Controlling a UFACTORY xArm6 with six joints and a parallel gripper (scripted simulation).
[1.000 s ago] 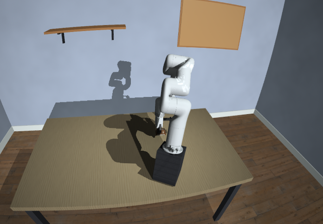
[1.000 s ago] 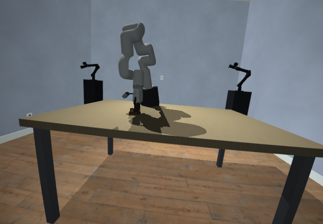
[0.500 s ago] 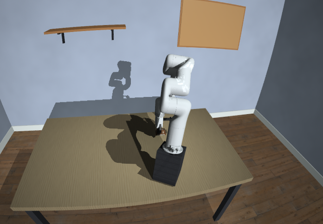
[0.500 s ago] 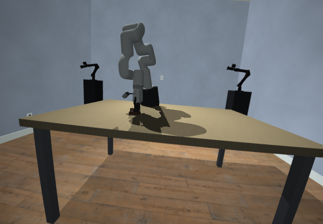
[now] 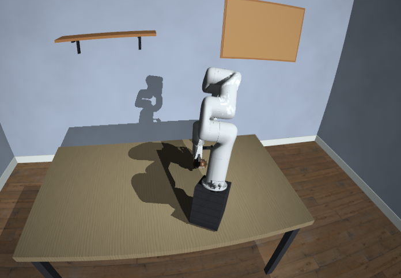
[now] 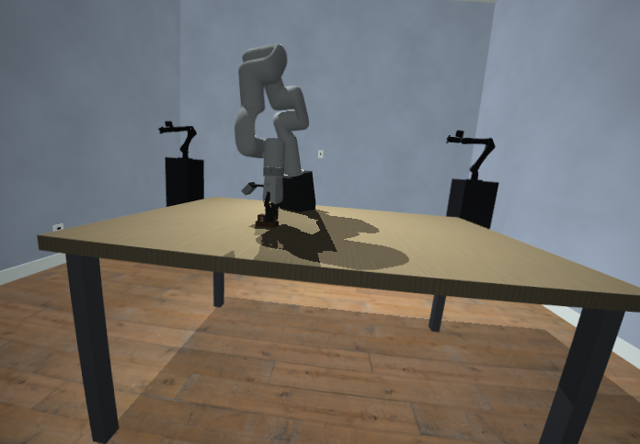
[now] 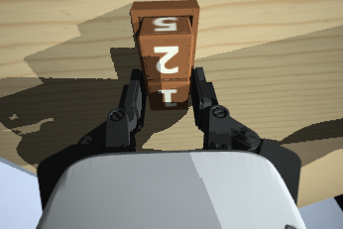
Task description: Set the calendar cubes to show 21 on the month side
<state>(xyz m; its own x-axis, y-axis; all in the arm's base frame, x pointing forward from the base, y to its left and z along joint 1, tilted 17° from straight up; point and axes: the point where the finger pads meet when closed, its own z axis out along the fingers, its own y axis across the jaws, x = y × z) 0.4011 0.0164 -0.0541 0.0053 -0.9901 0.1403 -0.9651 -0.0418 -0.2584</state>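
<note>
From the top view, the gripper [image 5: 196, 162] hung low over the desk [image 5: 97, 204], just beyond the arm's base, with the small brown calendar tray [image 5: 203, 163] at its tip. From the exterior view, the tray [image 6: 266, 221] lay flat on the desk directly under the fingers [image 6: 268, 205]. In the wrist view, the tray's long axis ran straight away from the gripper [image 7: 169, 101]; the cube showing 1 [image 7: 169, 96] stood between the half-open fingers, which seemed apart from its sides and held nothing, and the cube showing 2 [image 7: 166, 57] stood just beyond it.

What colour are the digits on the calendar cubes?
White, on brown cubes; clearest in the wrist view.
</note>
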